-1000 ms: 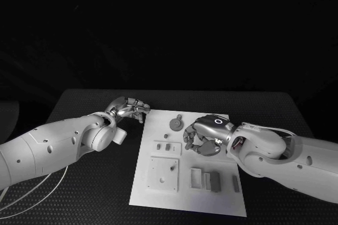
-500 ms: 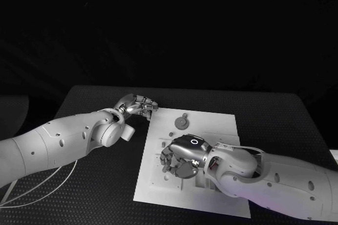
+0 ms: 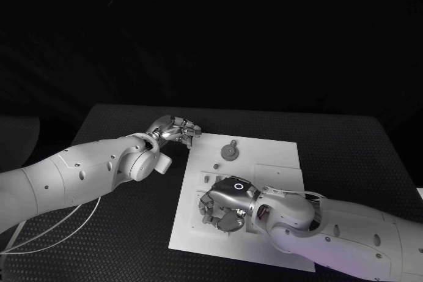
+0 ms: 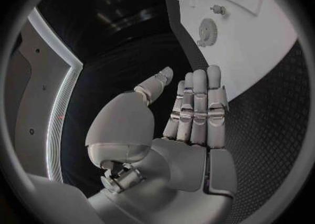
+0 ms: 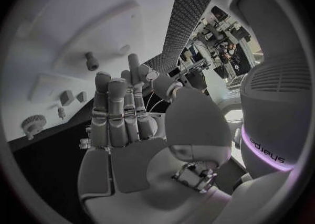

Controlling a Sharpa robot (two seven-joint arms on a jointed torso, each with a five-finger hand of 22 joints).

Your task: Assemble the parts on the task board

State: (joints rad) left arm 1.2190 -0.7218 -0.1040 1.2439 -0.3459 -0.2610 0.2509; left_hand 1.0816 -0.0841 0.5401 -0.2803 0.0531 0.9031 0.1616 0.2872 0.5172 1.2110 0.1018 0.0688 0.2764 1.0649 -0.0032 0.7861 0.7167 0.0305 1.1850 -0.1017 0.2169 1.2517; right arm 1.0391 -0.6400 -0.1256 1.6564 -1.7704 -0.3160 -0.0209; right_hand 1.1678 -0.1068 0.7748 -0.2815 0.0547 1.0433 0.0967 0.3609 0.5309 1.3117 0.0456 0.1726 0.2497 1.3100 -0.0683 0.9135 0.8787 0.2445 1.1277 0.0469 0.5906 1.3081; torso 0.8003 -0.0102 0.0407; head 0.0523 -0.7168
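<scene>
The white task board [image 3: 269,150] lies in the middle of the black table. A round gear part [image 3: 229,152] sits near its far edge, with small parts [image 3: 214,167] just nearer. My right hand [image 3: 225,205] hovers over the board's near left area, covering the pieces there; in the right wrist view the right hand [image 5: 125,114] has its fingers curled, holding a small part against the thumb, with a peg [image 5: 91,60] and the gear [image 5: 33,124] beyond. My left hand [image 3: 175,130] hangs off the board's far left corner; its fingers [image 4: 197,103] are straight and hold nothing.
Black textured table [image 3: 115,233] surrounds the board on all sides. A white cable [image 3: 53,239] loops under my left arm at the near left. The left wrist view shows the gear [image 4: 207,27] and a small peg [image 4: 218,9] on the board [image 4: 262,30].
My right hand has moved from the board's middle right towards its near left area. The left hand has hardly moved. The view shifted a little.
</scene>
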